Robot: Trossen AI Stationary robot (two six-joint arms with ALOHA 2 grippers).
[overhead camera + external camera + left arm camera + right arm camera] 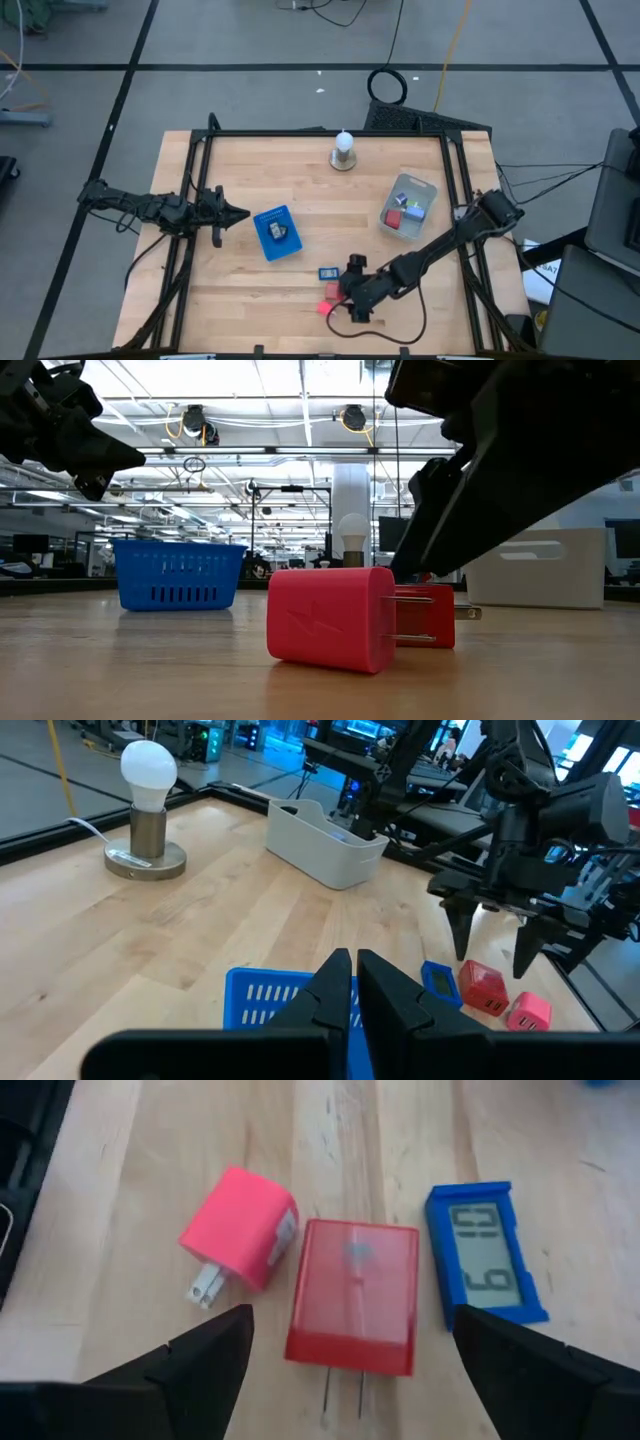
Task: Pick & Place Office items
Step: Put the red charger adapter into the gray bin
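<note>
Three office items lie flat near the table's front edge: a red plug block (355,1295), a pink plug block (240,1225) and a small blue clock (483,1250). My right gripper (352,1320) hangs open just above them, slanting down. Its fingers stand on either side of the red block (482,988), with the pink block (324,308) and the clock (327,272) just outside them. My left gripper (352,988) is shut with nothing in it, at the table's left, just left of a blue basket (277,232).
A grey container (407,205) holding several small pieces stands at the right, behind my right arm. The blue basket (178,573) holds a small piece too. A light bulb on a round base (343,150) stands at the far middle. Bare wood lies between the basket and the container.
</note>
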